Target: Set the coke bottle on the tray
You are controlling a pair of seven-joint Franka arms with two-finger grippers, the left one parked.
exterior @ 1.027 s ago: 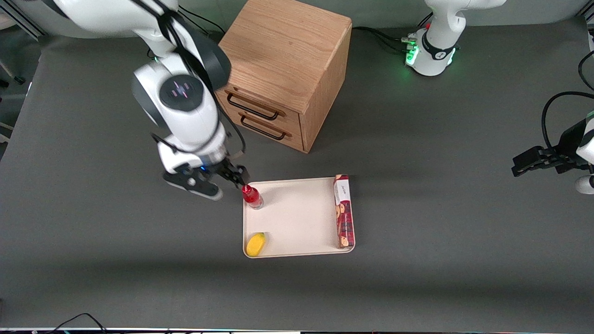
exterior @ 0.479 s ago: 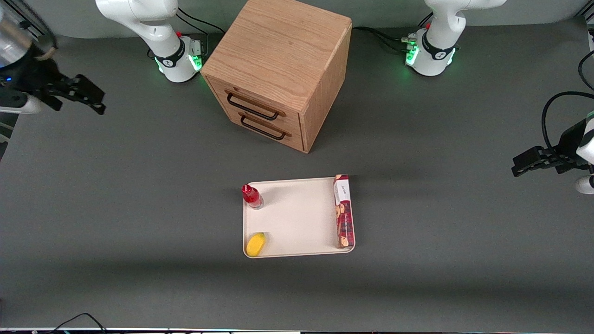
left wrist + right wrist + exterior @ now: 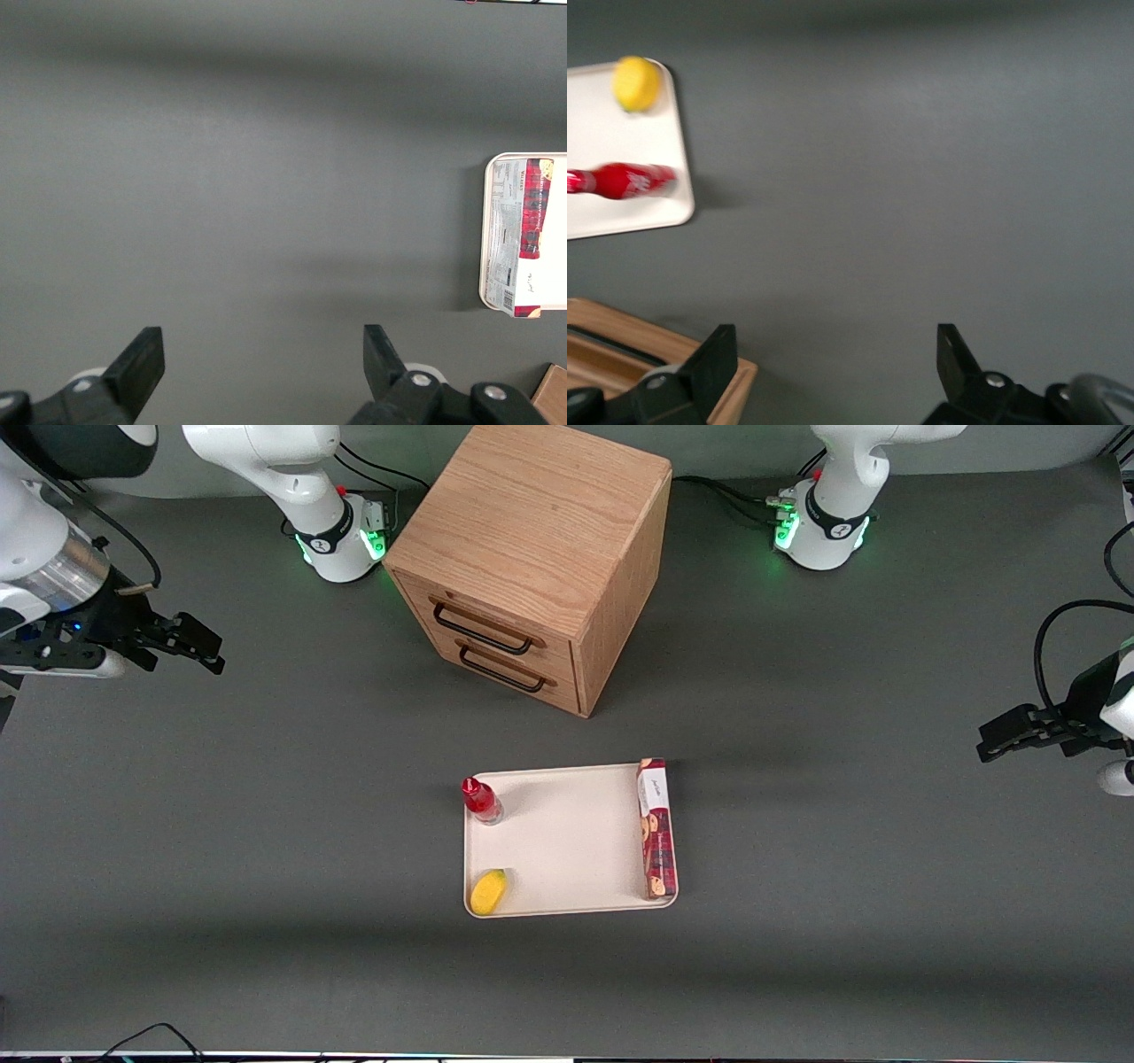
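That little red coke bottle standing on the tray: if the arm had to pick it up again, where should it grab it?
Probably around the neck just under the cap, coming straight down. The coke bottle stands upright in a corner of the tray, its slim top free, and the lemon and biscuit box sit well apart. The gripper, open, hangs far off toward the working arm's end.

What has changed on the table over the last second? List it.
The hand has left the coke bottle and pulled away, open, to the working arm's end of the table. The bottle stands upright in a corner of the tray. The yellow fruit, biscuit box and cabinet stayed put.
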